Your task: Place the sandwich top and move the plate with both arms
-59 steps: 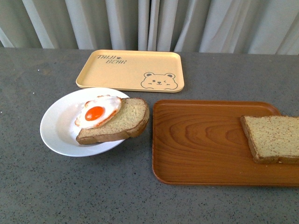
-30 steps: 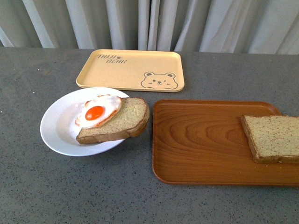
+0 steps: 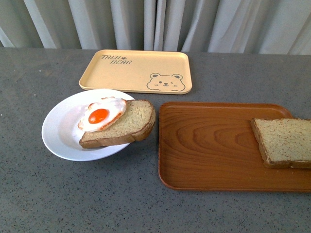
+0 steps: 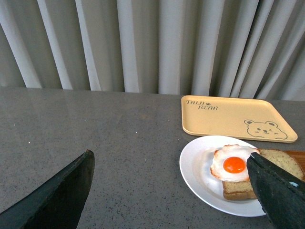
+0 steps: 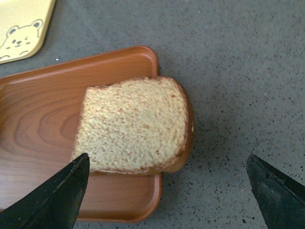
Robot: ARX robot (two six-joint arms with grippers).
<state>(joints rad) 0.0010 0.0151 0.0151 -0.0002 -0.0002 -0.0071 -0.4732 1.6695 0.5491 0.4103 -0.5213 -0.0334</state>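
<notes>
Task barely begun. Sandwich top (image 3: 284, 143) lies flat at right end of wood tray (image 3: 209, 145), one side overhanging tray rim, not yet lifted. Right hand (image 5: 167, 159) hovers above it, fingers spread wide, empty. Plate (image 3: 51, 131) sits on left half of table, just beside wood tray, carrying bottom slice (image 3: 131, 121) and fried egg (image 3: 99, 116). Left hand (image 4: 169, 157) wide open, empty, short of plate. Left to do: pick up top, place it, move plate with both arms.
</notes>
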